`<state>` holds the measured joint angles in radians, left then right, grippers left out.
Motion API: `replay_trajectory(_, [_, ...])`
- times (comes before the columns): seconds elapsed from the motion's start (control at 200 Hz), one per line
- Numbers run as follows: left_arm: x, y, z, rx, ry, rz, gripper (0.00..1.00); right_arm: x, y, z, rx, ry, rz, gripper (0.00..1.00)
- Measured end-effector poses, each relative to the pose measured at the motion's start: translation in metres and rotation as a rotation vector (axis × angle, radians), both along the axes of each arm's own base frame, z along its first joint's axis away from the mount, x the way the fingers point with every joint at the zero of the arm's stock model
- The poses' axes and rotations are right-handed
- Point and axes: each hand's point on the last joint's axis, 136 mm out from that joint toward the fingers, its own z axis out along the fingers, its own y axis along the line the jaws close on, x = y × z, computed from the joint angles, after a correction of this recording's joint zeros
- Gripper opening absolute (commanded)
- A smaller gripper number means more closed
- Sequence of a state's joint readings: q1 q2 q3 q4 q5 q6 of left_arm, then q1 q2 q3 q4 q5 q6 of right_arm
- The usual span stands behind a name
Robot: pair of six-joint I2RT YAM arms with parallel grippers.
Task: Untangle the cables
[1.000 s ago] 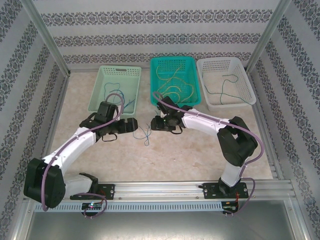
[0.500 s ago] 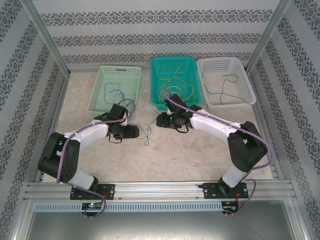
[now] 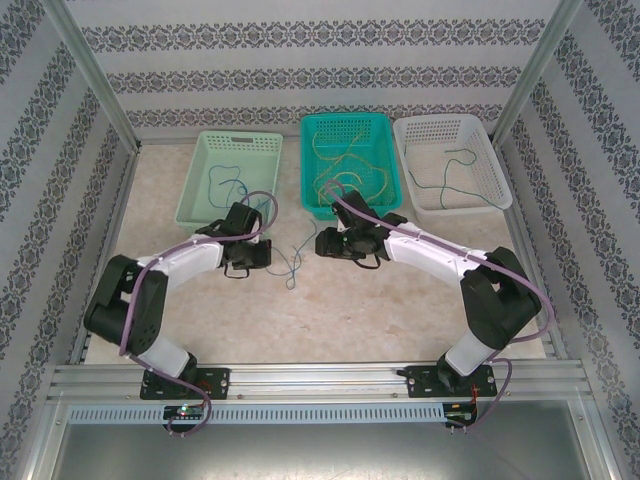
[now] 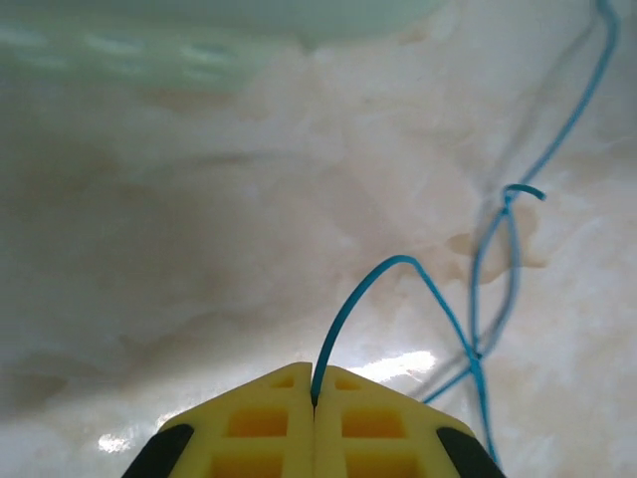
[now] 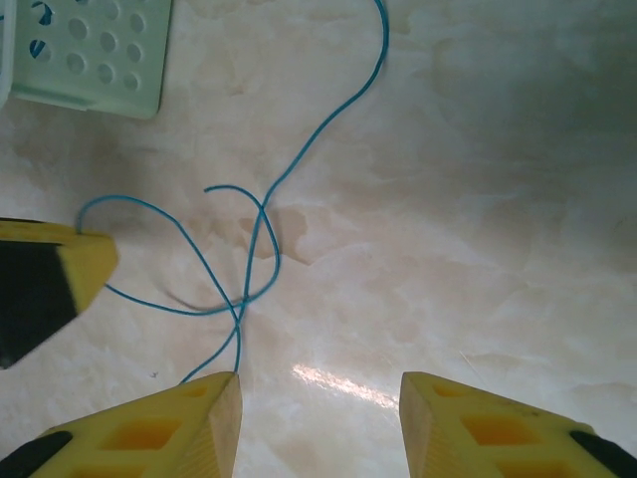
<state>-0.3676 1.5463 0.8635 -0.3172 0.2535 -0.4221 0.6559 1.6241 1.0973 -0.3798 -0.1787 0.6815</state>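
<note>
Both arms reach inward, elbows bent; left fingers clamp the blue cable, right fingers apart.

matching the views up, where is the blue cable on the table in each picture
Top external: blue cable on the table, in front of the light green basket.
Left wrist: blue cable arcs up from the shut left gripper; basket along the top.
Right wrist: blue cable crosses left of centre; basket corner top left.
Shared landmark: that basket.
</note>
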Motion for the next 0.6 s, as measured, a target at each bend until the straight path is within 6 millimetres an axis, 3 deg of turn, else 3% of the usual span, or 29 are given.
replay_trajectory(0.18, [0.004, -0.002, 0.075, -0.068, -0.215, -0.021, 0.00, 0.003, 0.004, 0.004, 0.034, -0.020, -0.005, 0.46])
replay_trajectory(0.315, [0.007, -0.006, 0.118, -0.107, -0.324, -0.056, 0.00, 0.010, 0.009, 0.012, 0.080, -0.047, -0.013, 0.46])
replay_trajectory(0.445, [0.007, -0.013, 0.144, -0.133, -0.387, -0.107, 0.00, 0.015, 0.014, 0.023, 0.127, -0.077, -0.025, 0.47])
replay_trajectory(0.599, [0.001, -0.013, 0.155, -0.127, -0.415, -0.147, 0.00, 0.016, 0.018, 0.029, 0.176, -0.092, -0.039, 0.47])
